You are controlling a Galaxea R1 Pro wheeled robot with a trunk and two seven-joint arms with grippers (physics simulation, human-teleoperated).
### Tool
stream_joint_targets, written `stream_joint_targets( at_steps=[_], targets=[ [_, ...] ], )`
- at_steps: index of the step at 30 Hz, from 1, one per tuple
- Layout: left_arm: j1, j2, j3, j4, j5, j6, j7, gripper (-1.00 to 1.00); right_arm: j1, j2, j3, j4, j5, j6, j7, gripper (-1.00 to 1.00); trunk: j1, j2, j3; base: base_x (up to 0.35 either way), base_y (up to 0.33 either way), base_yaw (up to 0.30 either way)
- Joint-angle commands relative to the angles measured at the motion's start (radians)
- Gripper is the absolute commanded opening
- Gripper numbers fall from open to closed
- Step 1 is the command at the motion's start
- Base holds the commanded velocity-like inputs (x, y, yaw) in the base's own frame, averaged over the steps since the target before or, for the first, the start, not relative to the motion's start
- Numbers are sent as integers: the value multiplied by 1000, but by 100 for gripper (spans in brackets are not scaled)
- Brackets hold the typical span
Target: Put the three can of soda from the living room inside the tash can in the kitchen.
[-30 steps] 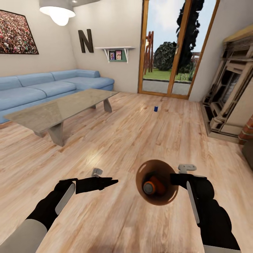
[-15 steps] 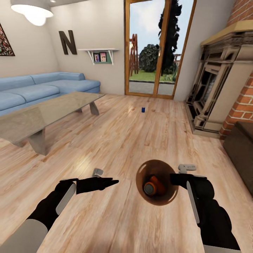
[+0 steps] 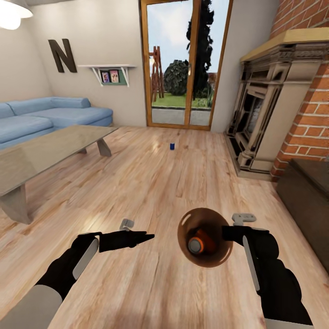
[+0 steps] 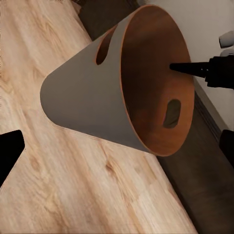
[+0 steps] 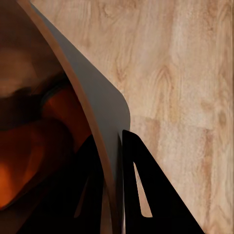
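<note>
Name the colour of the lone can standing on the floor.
Dark blue can, best seen in the head view.

I see a copper-brown trash can (image 3: pixel 214 260) with a grey outer wall, an orange soda can (image 3: pixel 201 241) inside, 1 dark-blue can (image 3: pixel 172 146) on pale wood-grain floor (image 3: pixel 151 192), a light-blue sofa (image 3: pixel 50 114), and red brick (image 3: pixel 310 123).

**Living room fixtures ahead**

I see a light-blue sofa (image 3: pixel 50 114) behind a grey-topped coffee table (image 3: pixel 41 153), an "N" (image 3: pixel 62 55) beside a wall shelf (image 3: pixel 108 71), glass doors (image 3: pixel 183 64), and a brick fireplace (image 3: pixel 269 100) across wood floor (image 3: pixel 151 183).
</note>
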Motion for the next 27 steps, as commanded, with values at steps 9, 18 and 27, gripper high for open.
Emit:
stream_joint_targets(
  at_steps=[9, 18, 27],
  targets=[
    [0, 0, 0, 10, 0, 12, 0, 100, 0, 0, 0, 0, -25, 1, 5, -100, 0, 0, 0, 337, 0, -11],
    [0, 0, 0, 10, -1, 13, 2, 100, 0, 0, 0, 0, -25, 1, 5, -100, 0, 0, 0, 337, 0, 0],
    [0, -1, 0, 10, -1, 13, 2, 100, 0, 0, 0, 0, -25, 1, 5, -100, 0, 0, 0, 337, 0, 0]
  ],
)
